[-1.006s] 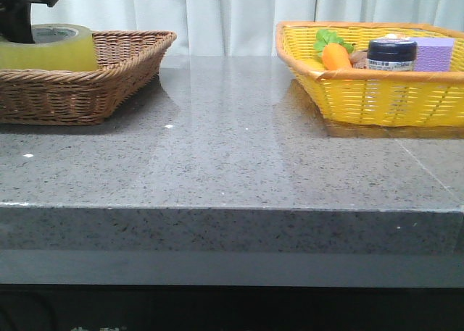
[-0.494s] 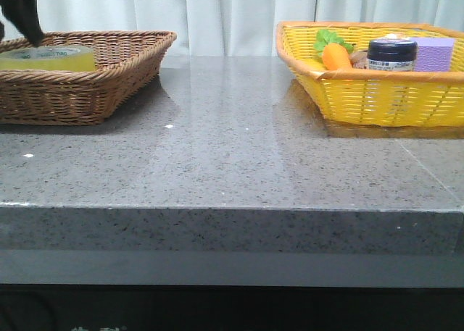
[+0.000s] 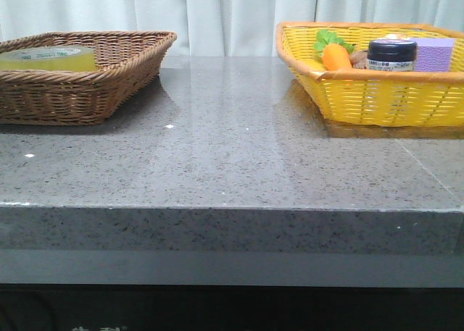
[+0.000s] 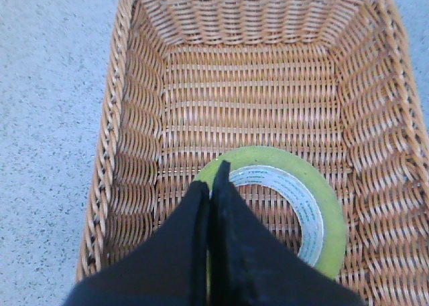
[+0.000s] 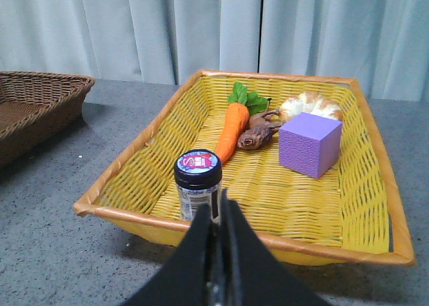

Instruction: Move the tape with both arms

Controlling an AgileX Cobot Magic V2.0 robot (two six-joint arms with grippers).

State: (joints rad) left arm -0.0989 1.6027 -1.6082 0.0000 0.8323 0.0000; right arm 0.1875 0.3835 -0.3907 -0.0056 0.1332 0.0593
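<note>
Black and pressed together, the left hand [image 4: 213, 175] hangs empty above the tape [image 4: 305, 205], which lies flat inside the brown wicker basket [image 3: 109, 74] on the desk [image 3: 232, 150]. The right hand [image 5: 216, 209], likewise closed on nothing, faces the yellow basket [image 5: 362, 205] holding a dark-lidded jar [image 5: 198, 185], toy carrot [image 5: 231, 128] and purple cube [image 5: 310, 144].

Soft, even indoor light is filling all views. The grey table [image 3: 232, 150] is showing a pale sheen down its middle, with faint shadows lying beside the baskets. Focus is looking reasonably sharp.
</note>
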